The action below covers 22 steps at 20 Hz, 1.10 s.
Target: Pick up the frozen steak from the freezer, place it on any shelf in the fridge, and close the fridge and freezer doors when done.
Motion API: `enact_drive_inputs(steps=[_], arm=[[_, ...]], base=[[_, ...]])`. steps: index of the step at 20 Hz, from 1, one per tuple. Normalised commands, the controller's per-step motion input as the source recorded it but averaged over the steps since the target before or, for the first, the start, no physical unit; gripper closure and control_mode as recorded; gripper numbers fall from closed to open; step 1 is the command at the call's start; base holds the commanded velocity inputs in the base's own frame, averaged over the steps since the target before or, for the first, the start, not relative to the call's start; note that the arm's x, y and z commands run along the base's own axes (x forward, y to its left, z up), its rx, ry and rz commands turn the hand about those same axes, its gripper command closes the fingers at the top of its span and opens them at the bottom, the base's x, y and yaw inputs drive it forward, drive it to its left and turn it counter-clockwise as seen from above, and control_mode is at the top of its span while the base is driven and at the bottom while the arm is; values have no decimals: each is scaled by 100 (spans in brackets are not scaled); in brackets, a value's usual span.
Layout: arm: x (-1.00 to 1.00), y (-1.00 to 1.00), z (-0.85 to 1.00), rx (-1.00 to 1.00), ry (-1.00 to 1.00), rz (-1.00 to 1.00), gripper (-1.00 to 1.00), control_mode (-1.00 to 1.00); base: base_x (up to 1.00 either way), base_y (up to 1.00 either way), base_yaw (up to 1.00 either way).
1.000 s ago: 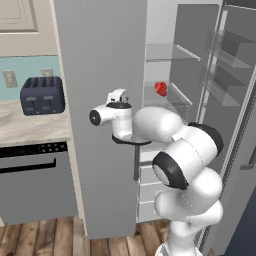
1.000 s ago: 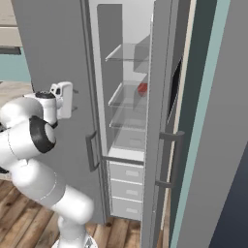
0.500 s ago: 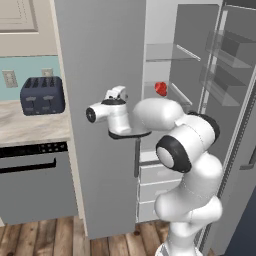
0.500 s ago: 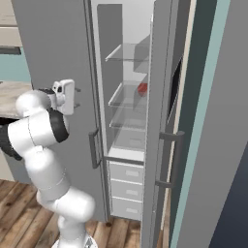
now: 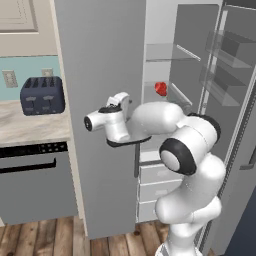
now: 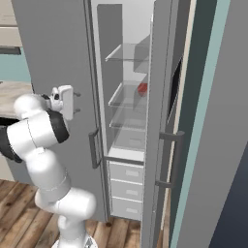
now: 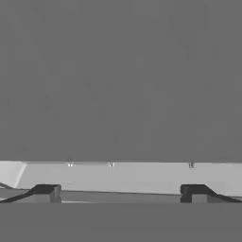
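Steak (image 5: 160, 88) placement looks finished: the small red lump lies on a glass shelf (image 6: 127, 99) about halfway up the fridge (image 6: 131, 145), towards the back, above the stacked drawers (image 6: 125, 189). By my reading, the step in hand is shutting the doors.

The tool (image 6: 76, 102) is at the outer face of the large grey door (image 5: 100, 60) that stands shut on the toaster (image 5: 42, 95) side, well above the door's handle (image 6: 94, 147). Its fingers (image 7: 47, 193) are spread wide and hold nothing; in the hand view they point straight at a flat grey surface that is very close. Whether the tips touch the panel, I cannot tell.

The second door (image 6: 164, 97), on the other side of the shelves, still stands open, with its own handle (image 6: 169, 160) facing outward.

The next move probably calls for leaving this shut door and bringing the arm across to the outer side of the open one, then swinging that door round its hinge until it meets the cabinet, with the arm following the arc so the tips do not slide off the face.
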Motion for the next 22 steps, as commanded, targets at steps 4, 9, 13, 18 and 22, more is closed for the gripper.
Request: enact_drive_inputs(steps=[4, 9, 13, 18, 22], arm=[[-100, -34, 6, 8, -28, -5, -100, -100], [-100, -40, 35, 10, -28, -5, -100, -100], [-100, -53, 65, 17, -24, -6, -100, -100], [-100, -69, 72, 27, -15, -8, -100, -100], [-100, -78, 64, 36, -14, -4, -100, -100]], base=[[0, 0, 0], [0, 0, 0], [0, 0, 0], [0, 0, 0], [0, 0, 0]])
